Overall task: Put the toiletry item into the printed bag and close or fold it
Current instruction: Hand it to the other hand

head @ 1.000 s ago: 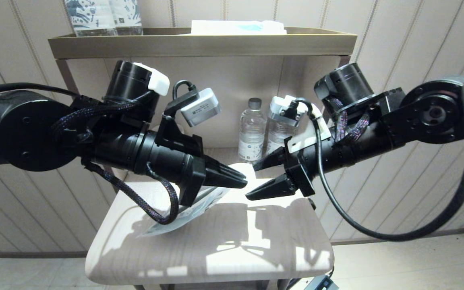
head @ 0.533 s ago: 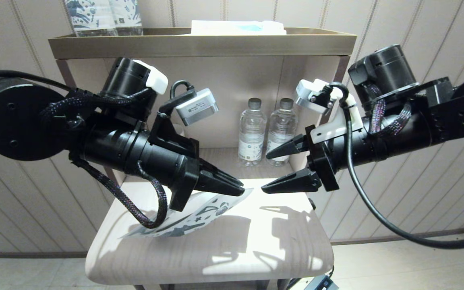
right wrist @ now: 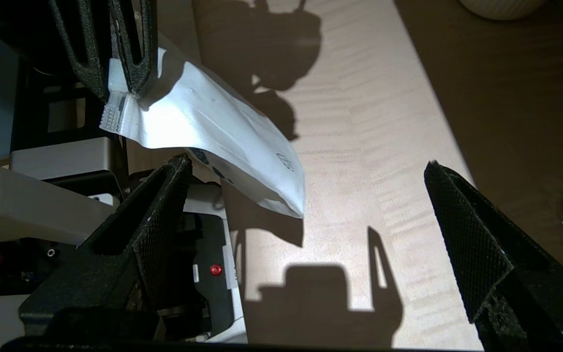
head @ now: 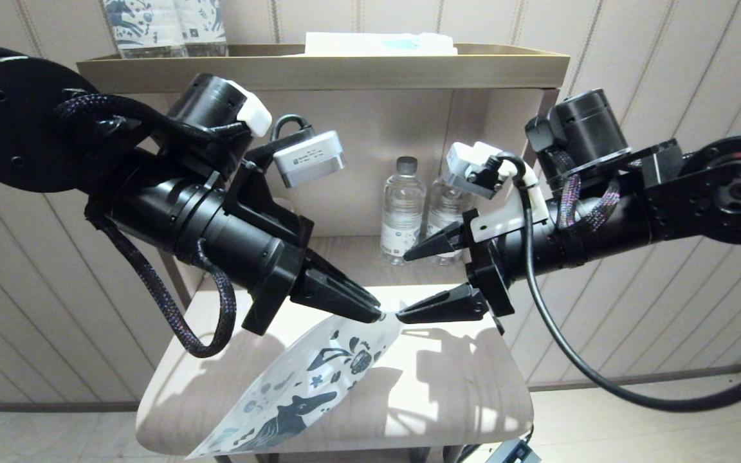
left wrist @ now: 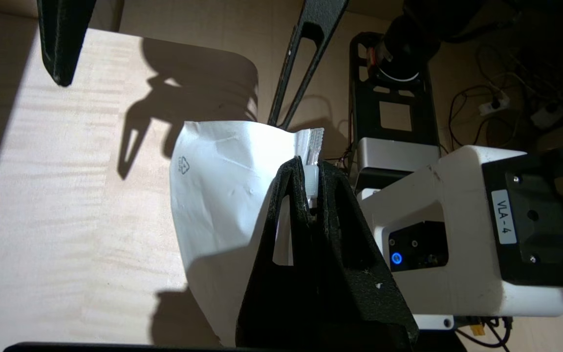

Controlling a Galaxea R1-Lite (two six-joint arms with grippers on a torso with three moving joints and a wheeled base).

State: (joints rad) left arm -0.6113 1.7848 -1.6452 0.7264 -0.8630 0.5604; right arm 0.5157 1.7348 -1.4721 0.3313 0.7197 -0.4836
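My left gripper (head: 374,315) is clamped on the top corner of the printed bag (head: 309,379), which hangs slanting down over the pale table (head: 460,392); its lowest tip shows just inside the head view's bottom edge. My right gripper (head: 422,283) faces it with jaws spread wide, the lower fingertip just beside the pinched corner. The toothbrush shows nowhere; I cannot tell whether it lies inside the bag. Two water bottles (head: 402,215) stand behind, the second partly hidden by my right arm.
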